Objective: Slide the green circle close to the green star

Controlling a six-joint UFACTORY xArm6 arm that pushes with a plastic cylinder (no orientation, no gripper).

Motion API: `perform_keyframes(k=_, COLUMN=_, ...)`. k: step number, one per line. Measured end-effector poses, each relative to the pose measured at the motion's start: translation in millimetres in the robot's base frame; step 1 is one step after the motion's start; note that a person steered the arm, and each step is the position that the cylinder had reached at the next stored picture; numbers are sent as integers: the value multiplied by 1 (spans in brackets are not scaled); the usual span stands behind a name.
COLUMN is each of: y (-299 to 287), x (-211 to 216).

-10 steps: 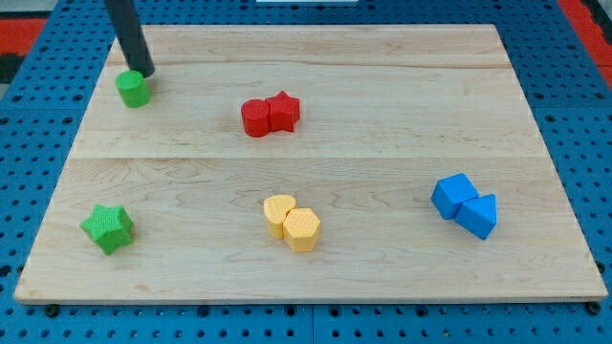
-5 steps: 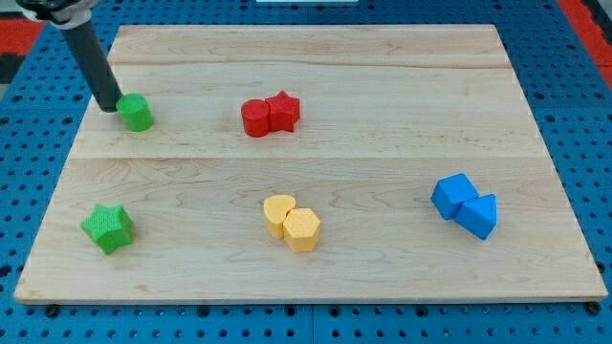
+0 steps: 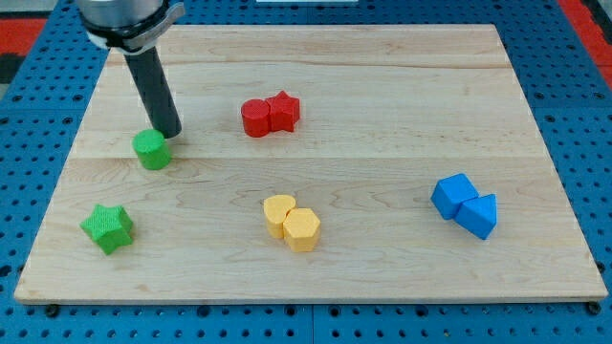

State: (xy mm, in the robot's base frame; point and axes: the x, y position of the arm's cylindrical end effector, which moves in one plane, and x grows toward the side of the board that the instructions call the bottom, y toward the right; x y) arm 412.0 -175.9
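Worktop (image 3: pixel 382 57): pale wooden board with visible grain and plank seams, lying on a blue perforated base (image 3: pixel 574 124). Green circle (image 3: pixel 152 150): short ribbed cylinder, matte plastic look, in the left half of the worktop, roughly midway between top and bottom edges. My tip (image 3: pixel 169 133): lower end of a straight dark rod, sits just beside the green circle on its upper-right side, touching or very nearly so. No fingers on this rod, so no opening to report. Green star (image 3: pixel 107 227): same ribbed texture, near the bottom-left corner, apart from the circle, bare wood between the two. Red pair near the top centre: a rounded red block (image 3: pixel 255 118) touching a red star (image 3: pixel 284 110). Yellow pair near the bottom edge, centre: a yellow heart-like block (image 3: pixel 278 213) touching a yellow hexagon (image 3: pixel 302 229). Blue pair near the right edge: a blue cube (image 3: pixel 452 195) touching a blue wedge-shaped block (image 3: pixel 478 215). None of these pairs lies between circle and star.
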Motion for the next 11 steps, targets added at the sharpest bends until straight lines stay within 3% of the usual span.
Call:
perform_keyframes(k=2, y=0, x=34)
perform_keyframes(k=7, y=-37, x=26)
perform_keyframes(k=11, y=-38, x=47)
